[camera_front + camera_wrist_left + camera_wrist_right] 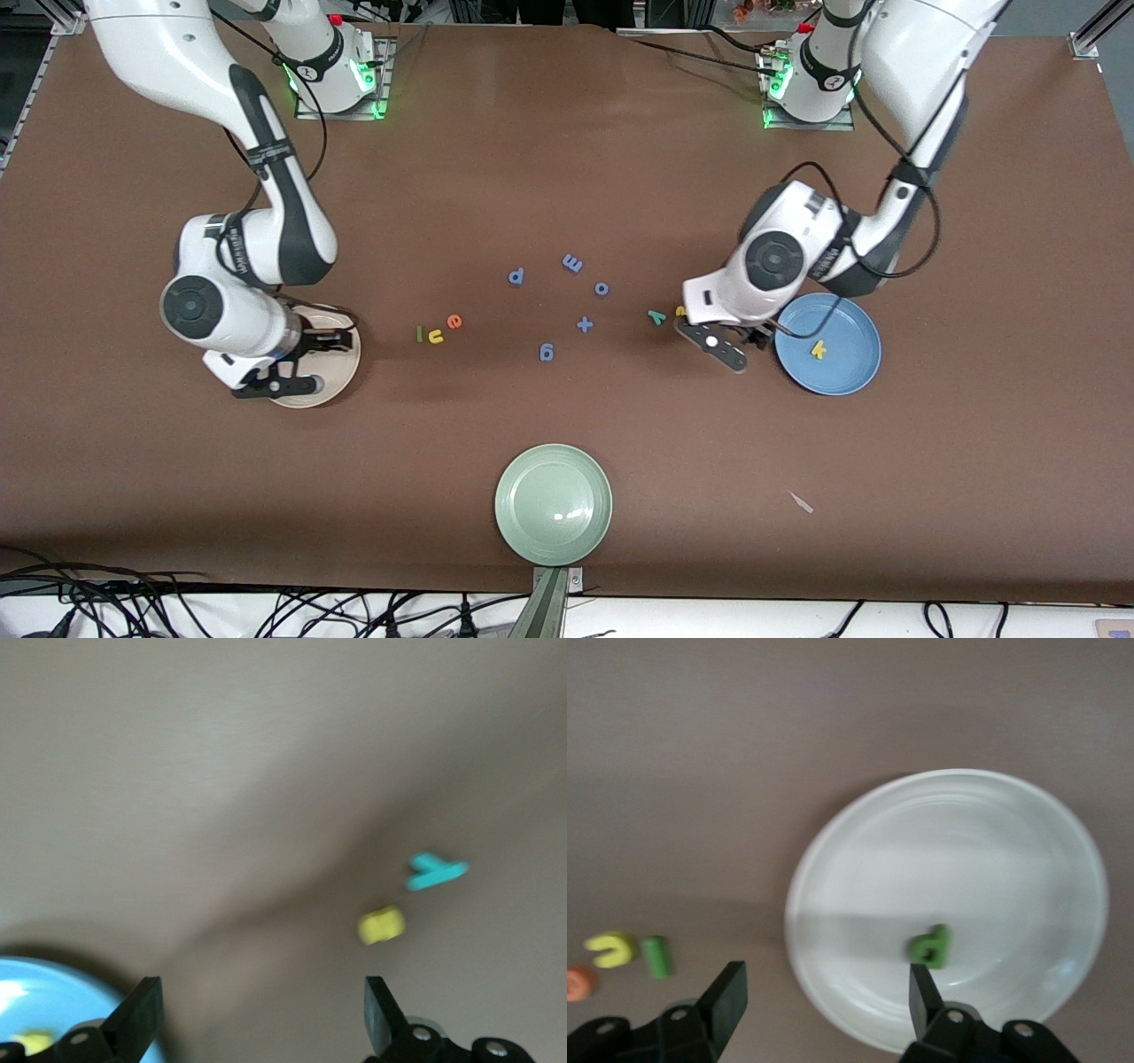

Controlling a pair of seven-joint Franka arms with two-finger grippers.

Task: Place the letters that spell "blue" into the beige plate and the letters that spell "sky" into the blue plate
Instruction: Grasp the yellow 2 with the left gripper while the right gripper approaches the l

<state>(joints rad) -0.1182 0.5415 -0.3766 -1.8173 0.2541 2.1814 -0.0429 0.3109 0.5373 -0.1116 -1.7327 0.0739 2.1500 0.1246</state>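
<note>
My right gripper (310, 359) hangs open over the beige plate (342, 370), nothing between its fingers. In the right wrist view a dark green p (930, 946) lies in the beige plate (948, 850). The green l (419, 334), yellow u (435, 336) and orange e (454, 322) lie together on the table beside that plate. My left gripper (740, 341) is open and empty over the table by the blue plate (842, 319), which holds the yellow k (819, 350). The teal y (656, 315) and yellow s (680, 311) lie beside it.
Several all-blue letters (585, 324) are scattered in the middle of the table. A pale green plate (554, 503) sits near the table's front edge. A small pale scrap (801, 502) lies toward the left arm's end.
</note>
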